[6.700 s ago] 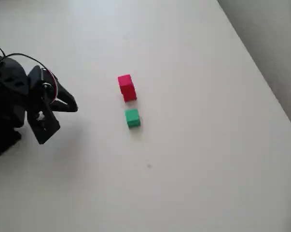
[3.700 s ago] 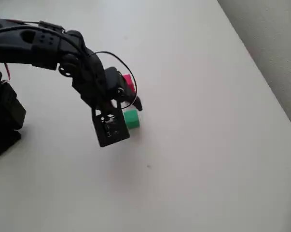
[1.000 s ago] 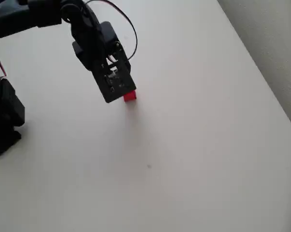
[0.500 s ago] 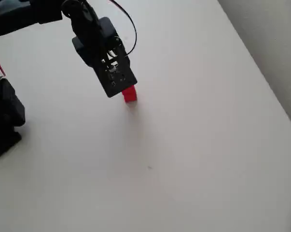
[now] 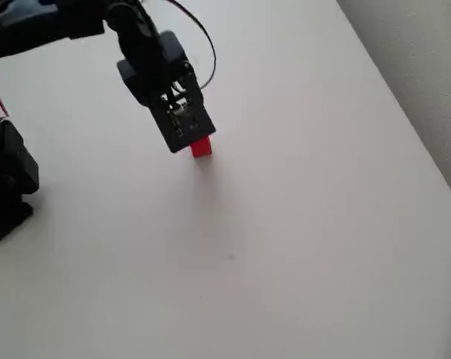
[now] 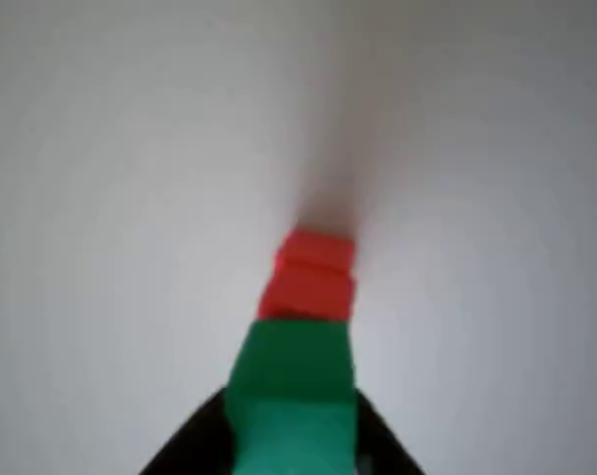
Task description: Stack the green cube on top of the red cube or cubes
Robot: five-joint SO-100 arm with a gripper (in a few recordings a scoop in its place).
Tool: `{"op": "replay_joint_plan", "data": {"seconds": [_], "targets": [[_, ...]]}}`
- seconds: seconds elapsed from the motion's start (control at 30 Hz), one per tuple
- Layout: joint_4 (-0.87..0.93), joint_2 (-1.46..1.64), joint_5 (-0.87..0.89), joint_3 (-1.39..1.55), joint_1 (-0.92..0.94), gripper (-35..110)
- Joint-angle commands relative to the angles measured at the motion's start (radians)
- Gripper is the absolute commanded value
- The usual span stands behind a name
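In the wrist view the green cube (image 6: pixel 292 401) sits between the black fingers (image 6: pixel 191 441) of my gripper (image 6: pixel 293 440), which is shut on it. Just beyond it stands the red cube stack (image 6: pixel 311 277) on the white table, its near edge covered by the green cube. I cannot tell whether the two touch. From overhead, my gripper (image 5: pixel 186 129) hangs over the red cube stack (image 5: pixel 201 148), of which a small red part shows below the black wrist. The wrist hides the green cube there.
The white table (image 5: pixel 300 224) runs wide to the right and front. Its right edge (image 5: pixel 412 127) slants along a grey floor strip. The arm's black base (image 5: pixel 4 187) stands at the left edge.
The green cube was picked up from the table beside the red stack. Over the last second my gripper has shifted a little to the right above the red stack.
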Motion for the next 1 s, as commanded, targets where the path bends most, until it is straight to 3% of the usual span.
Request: {"op": "replay_joint_plan", "data": {"seconds": [0.0,0.2,0.63,0.97], "targets": [[-0.017,0.005,0.011,-0.071,-0.015,-2],[-0.018,-0.005,0.011,-0.072,-0.017,2],[-0.014,0.003,0.008,-0.072,-0.014,25],[0.026,0.114,-0.005,-0.072,0.008,28]]}}
